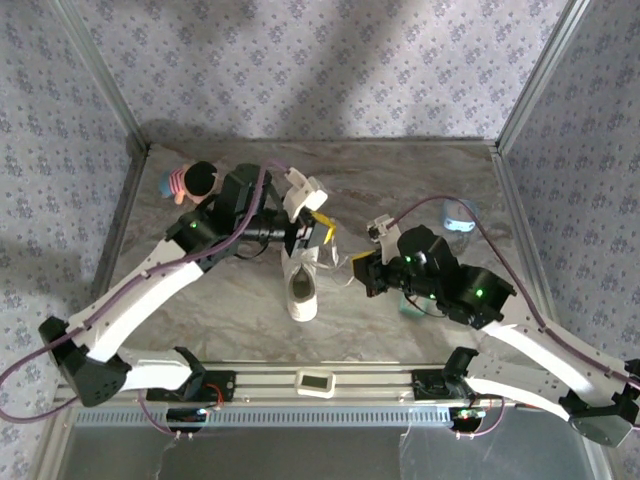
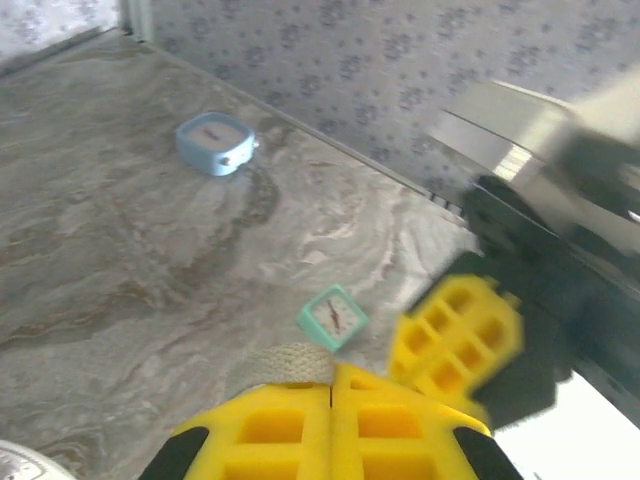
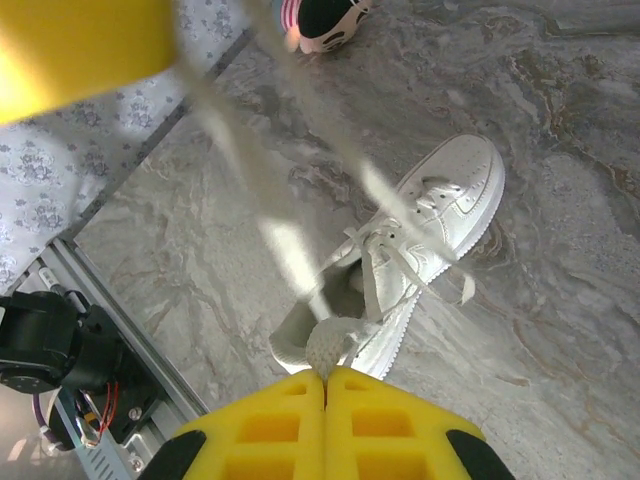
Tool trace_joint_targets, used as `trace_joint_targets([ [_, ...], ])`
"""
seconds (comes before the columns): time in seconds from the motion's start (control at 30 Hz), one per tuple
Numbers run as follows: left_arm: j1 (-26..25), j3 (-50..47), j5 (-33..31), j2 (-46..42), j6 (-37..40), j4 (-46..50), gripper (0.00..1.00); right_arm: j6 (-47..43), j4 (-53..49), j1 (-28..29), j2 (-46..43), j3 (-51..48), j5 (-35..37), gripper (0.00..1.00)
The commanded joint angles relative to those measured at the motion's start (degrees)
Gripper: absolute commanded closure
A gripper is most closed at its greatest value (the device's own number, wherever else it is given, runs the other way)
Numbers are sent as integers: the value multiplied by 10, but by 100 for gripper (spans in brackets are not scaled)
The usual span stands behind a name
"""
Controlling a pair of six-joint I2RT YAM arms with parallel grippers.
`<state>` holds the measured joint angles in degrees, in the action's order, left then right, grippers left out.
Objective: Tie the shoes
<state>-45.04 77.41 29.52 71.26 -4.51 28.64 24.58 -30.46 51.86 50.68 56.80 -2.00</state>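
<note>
Shoe: the white low-top sneaker (image 1: 302, 290) sits on the grey marbled table (image 1: 220, 300) between my two arms, heel toward the bases as far as I can tell, with its thin white laces (image 3: 400, 255) threaded through the eyelets
Left gripper: my left gripper (image 2: 332, 380) has its yellow pads pressed together, pinching a woven off-white lace end that pokes out between them; from above it hangs over the far part of the shoe
Right gripper: my right gripper (image 3: 325, 385) is clamped the same way on a lace tip, just to the right of the shoe
Strands: blurred lengths rise from the eyelets toward the left gripper; one loose tail lies over the shoe's side
Done: I judge lace is picked up on both sides and drawn off the shoe
Left: I see no knot or bow; whether the strands cross I cannot tell, so crossing, tucking, looping and tightening remain
Bystanders: the striped, black-haired doll (image 1: 190, 182) and the small pale-blue clock (image 2: 215, 143) lie well apart from the shoe
</note>
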Motion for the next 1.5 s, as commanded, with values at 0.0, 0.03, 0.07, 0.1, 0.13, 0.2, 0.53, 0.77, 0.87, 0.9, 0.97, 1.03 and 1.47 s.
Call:
trace_joint_targets([
  [0.0, -1, -52, 40, -50, 37, 61, 99, 2, 12, -16, -9, -10, -22, 100],
  [0.03, -1, -79, 37, -68, 37, 71, 99, 3, 10, -21, -11, -14, -30, 100],
  [0.07, -1, -101, 33, -84, 36, 78, 99, 3, 8, -26, -11, -18, -35, 100],
  [0.1, -1, -127, 26, -109, 34, 85, 99, 6, 7, -30, -11, -23, -41, 100],
  [0.13, -1, -153, 15, -131, 33, 94, 99, 7, 8, -33, -12, -29, -46, 100],
  [0.2, 0, -197, -11, -165, 29, 120, 99, 9, 14, -38, -12, -46, -59, 100],
  [0.53, 39, -363, -58, -230, -74, 115, 97, 10, 63, -56, -12, -164, -89, 100],
  [0.77, 61, -364, -106, -205, -103, 127, 91, 13, 72, -79, -9, -227, -93, 86],
  [0.87, 68, -364, -108, -208, -106, 122, 90, 12, 59, -80, -13, -229, -91, 67],
  [0.9, 69, -364, -108, -210, -105, 120, 90, 10, 56, -79, -17, -227, -91, 63],
  [0.97, 69, -365, -105, -214, -103, 114, 90, 3, 51, -80, -22, -225, -92, 57],
  [1.03, 70, -369, -99, -220, -98, 106, 91, -8, 53, -80, -20, -219, -98, 54],
  [1.47, 68, -426, -93, -318, -53, 11, 91, -99, 167, -69, 200, -101, -170, 60],
])
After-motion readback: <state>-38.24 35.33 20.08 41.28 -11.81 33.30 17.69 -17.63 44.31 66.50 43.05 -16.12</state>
